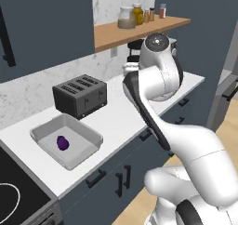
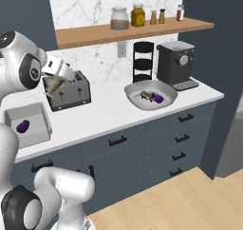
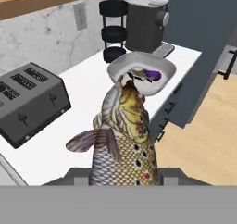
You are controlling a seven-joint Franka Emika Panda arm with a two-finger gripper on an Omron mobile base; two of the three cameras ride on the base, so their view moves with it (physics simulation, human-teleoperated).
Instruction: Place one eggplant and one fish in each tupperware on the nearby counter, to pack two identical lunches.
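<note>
Robot hand (image 2: 53,85) closed on a fish above a kitchen desk.

A mottled tan fish (image 3: 124,140) is gripped in the hand, held over the white desk (image 2: 109,112) in front of a black toaster (image 2: 71,93). One purple eggplant (image 1: 62,143) is seen lying in the grey tupperware (image 1: 88,132). Another eggplant (image 2: 158,99) is seen in a grey bowl (image 2: 137,102) beside a second fish (image 2: 145,96).

A black four-slot toaster (image 1: 80,95) stands against the marble backsplash. A dark grey coffee machine (image 2: 176,62) sits beside a black tiered rack (image 2: 143,60). The wooden wall shelf (image 2: 133,30) carries jars and what appear to be spice bottles. A grey bowl (image 2: 137,100) sits nearby.
</note>
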